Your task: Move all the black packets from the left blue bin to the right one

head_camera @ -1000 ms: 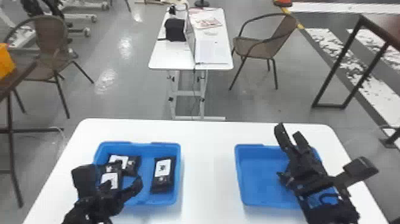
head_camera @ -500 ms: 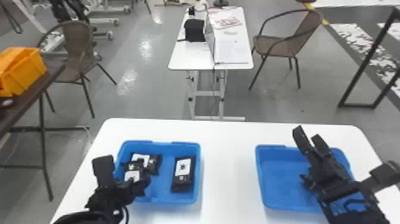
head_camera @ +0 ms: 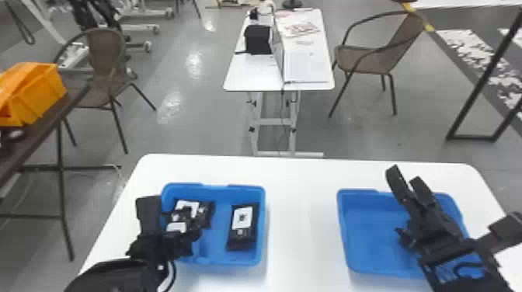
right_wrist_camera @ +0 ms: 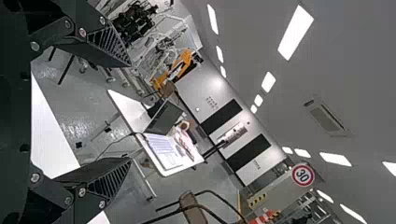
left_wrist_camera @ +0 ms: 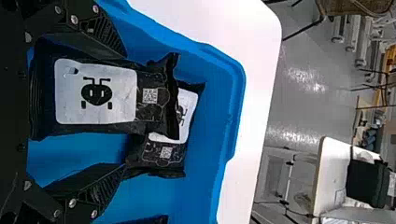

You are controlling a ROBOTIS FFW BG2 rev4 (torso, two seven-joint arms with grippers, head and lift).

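"Where is the left pincer (head_camera: 174, 241)?"

"Down at the left blue bin (head_camera: 217, 258), on the bin's left side. Its fingers (left_wrist_camera: 105, 35) stand wide, and the left wrist view shows one black packet (left_wrist_camera: 95, 93) lying between them."

"Is it gripping that packet?"

"No, the fingers are parted around it. The packet lies partly over a second black packet (left_wrist_camera: 163, 156), label side up like the first."

"And any others?"

"A third black packet (head_camera: 241, 224) lies near the right wall of the same bin, apart from that pair. Its pale label faces up too."

"What about the right pincer (head_camera: 407, 174)?"

"It's over the right blue bin (head_camera: 343, 225), fingers (right_wrist_camera: 109, 46) wide, with open space between them."

"Both bins share one surface?"

"Yes, the white bench (head_camera: 303, 217), with a strip of bare top between them."

"What's behind?"

"A narrow white table (head_camera: 252, 77) with papers (head_camera: 307, 68) and a black case (head_camera: 258, 39) on it, and a brown chair (head_camera: 367, 62) to its right. Off to the left, an orange bin (head_camera: 39, 97) sits on a dark table (head_camera: 23, 155)."
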